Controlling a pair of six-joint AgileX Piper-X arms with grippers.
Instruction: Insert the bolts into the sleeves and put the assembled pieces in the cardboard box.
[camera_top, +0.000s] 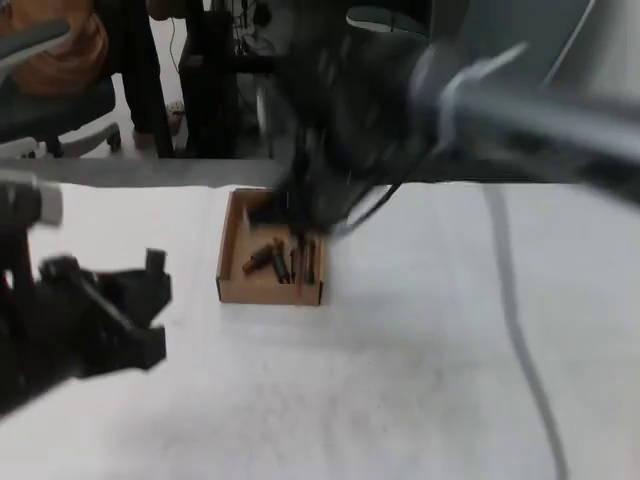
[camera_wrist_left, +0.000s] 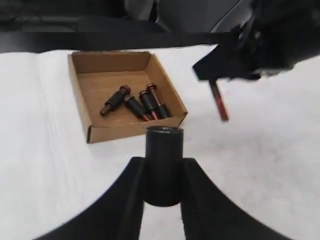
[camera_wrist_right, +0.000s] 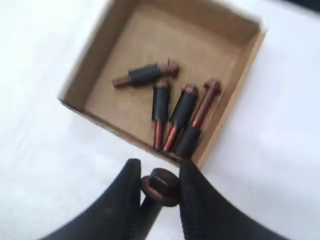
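A box (camera_wrist_left: 135, 131) sits open on a white bench (camera_top: 420, 370). Four assembled pieces (camera_wrist_right: 172, 107) lie on the floor of the box, each a copper-coloured bolt pushed through a black sleeve. Three lie side by side against one wall. The fourth lies crosswise to them, nearer the middle of the box.

The left gripper (camera_wrist_left: 164, 167) is outside the box, facing one of its walls, well apart from it. In the high view it is to the left of the box and nearer the camera. Its two fingers are closed narrowly around a loose sleeve (camera_wrist_left: 164, 150), a black tube. The open end of the sleeve points up.

The right gripper (camera_wrist_right: 160, 172) is just outside the box, near a corner and above the bench. Its fingers pinch a loose bolt (camera_wrist_right: 160, 185) at the head. In the left wrist view this bolt hangs from the gripper with its shank pointing down and slightly tilted, clear of the bench, and beside the box rather than over it. The loose bolt and the loose sleeve are apart, with a corner of the box between them.
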